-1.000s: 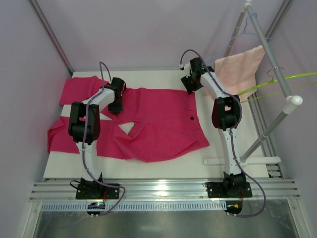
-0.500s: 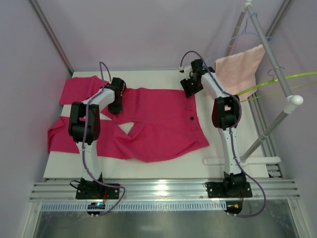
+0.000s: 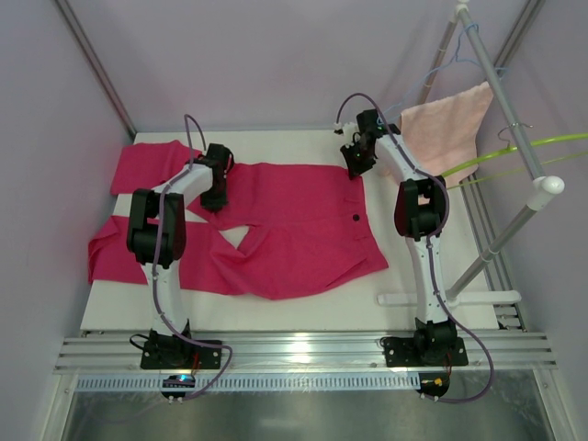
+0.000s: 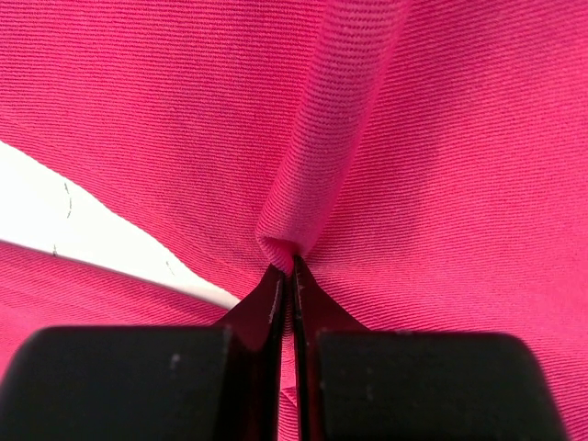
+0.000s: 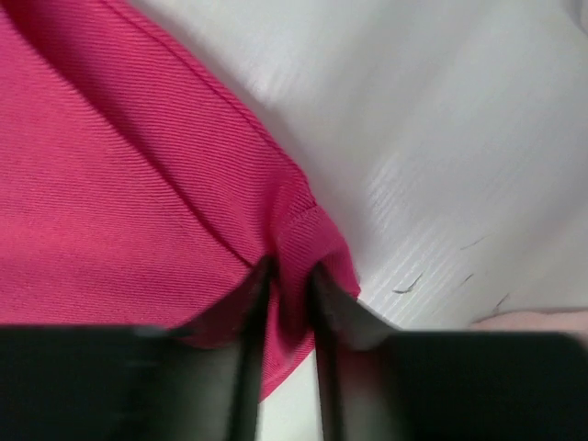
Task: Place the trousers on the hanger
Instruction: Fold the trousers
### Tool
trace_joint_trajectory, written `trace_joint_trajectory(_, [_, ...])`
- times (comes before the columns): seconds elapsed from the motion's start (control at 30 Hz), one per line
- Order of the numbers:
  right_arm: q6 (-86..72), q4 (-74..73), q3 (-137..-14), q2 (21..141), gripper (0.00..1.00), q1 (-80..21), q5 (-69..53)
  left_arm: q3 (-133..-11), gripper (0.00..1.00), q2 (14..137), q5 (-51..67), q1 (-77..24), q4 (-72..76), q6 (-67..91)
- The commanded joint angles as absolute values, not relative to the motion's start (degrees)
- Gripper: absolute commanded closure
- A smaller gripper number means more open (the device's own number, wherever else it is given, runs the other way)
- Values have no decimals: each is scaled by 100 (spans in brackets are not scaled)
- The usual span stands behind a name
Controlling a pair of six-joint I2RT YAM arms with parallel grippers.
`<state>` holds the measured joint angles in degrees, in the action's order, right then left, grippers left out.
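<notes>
Two grips: both pinching trousers (image 3: 285, 230), neither touching hanger (image 3: 565, 139).
Left gripper (image 4: 287, 276): jaws pressing together on a raised ridge of cloth, over the left half of the table (image 3: 276, 147), toward its far side.
Right gripper (image 5: 289, 276): clamping the hemmed waistband corner, cloth filling the gap between the fingers, near the table's far edge, right of its middle.
Trousers: lying flat across the table, waist toward its right side, legs trailing to its left edge, one leg doubling back near the front left.
Long axis: running left to right along the table, roughly along the line joining the two grips.
Hanger: hanging from the rack (image 3: 501, 92) beyond the table's right edge, well apart from the cloth.
Towel (image 3: 446, 124): draping from the rack just past the table's far right corner.
Nearer arm: right one, working on the table's hanger side; left one sitting well across toward the opposite edge.
Step, by judgement: securing both pinches before lifting.
Coming move, by judgement: carrying the waist end rightward off the table toward the green bar, legs following behind, so turning on the right arm leading.
Risk, by judgement: snagging the towel while passing the table's far right corner.
</notes>
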<state>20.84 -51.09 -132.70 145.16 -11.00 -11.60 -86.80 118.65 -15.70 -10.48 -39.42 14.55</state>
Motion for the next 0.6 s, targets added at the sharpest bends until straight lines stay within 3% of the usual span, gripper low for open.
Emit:
trace_joint_trajectory(0.0, [1987,-4923,-13132,14433,90,-905,-1222,-8613,100,11689,-1828,-976,-3841,1441])
trace_joint_trajectory(0.07, [1847,-4669,-12930,14074,96,-958,-1283,-8631,100,11663,-1758,-976,-3806,1520])
trace_joint_trajectory(0.2, [1574,-3930,-11825,13257,96,-1142,-906,-8675,100,11672,-1565,-976,-3762,1678])
trace_joint_trajectory(0.37, [1529,-3586,-11286,12832,96,-1511,-423,-8885,100,11742,-1354,-976,-3875,1802])
trace_joint_trajectory(0.57, [1486,-3244,-10688,12376,96,-1889,1079,-8938,100,11646,-941,-1019,-3806,1907])
